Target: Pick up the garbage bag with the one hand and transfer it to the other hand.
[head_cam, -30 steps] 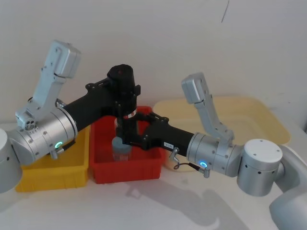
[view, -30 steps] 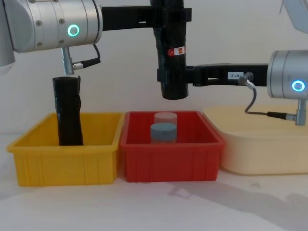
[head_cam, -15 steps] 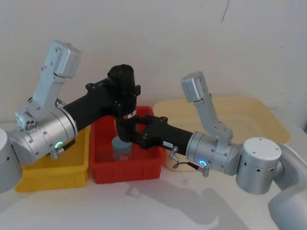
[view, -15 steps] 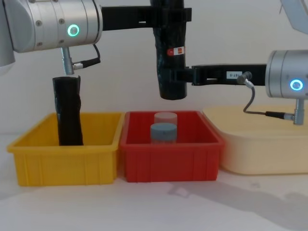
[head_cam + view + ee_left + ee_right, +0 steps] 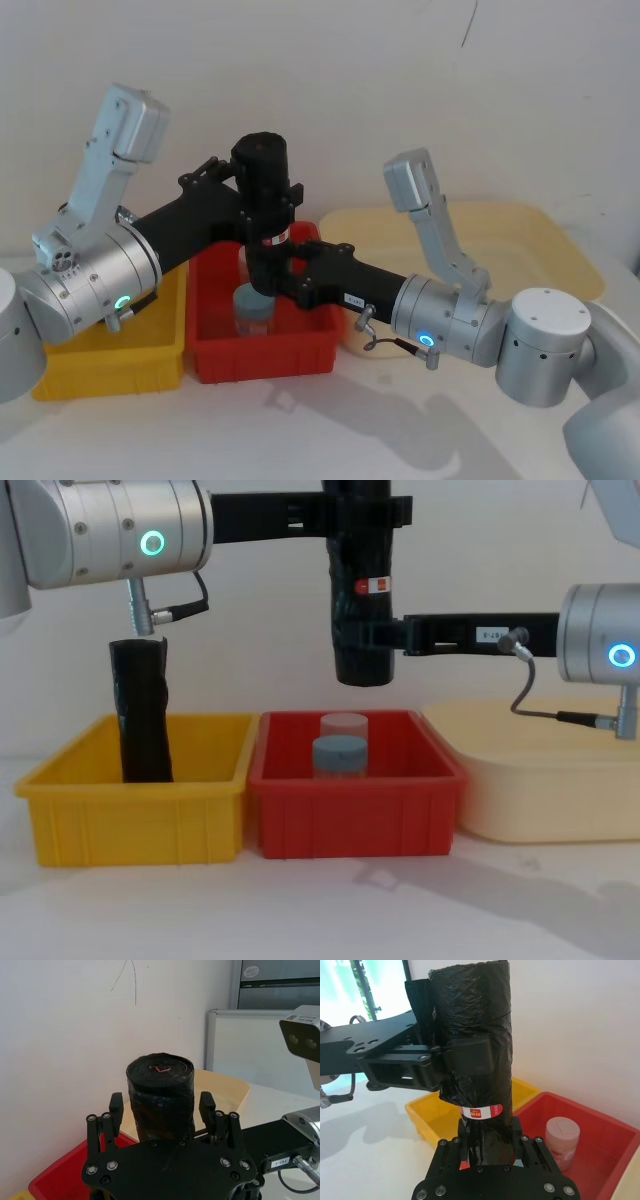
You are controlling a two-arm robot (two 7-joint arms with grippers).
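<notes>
I note that the left gripper [image 5: 362, 510] has spread its fingers clear of the garbage bag [image 5: 362, 580] since half a second ago. The right gripper [image 5: 365, 635] clamps the bag's lower part. The bag hangs upright above the red bin [image 5: 355, 800], shifted slightly rightward.

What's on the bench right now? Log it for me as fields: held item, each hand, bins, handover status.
held item: bag roll, upright in the air above the red bin
left hand: around the roll's upper part
right hand: shut on the roll's lower part, below the red sticker
yellow bin: second black roll standing in it
red bin: two lidded jars
handover: both hands at the roll, not yet finished
</notes>
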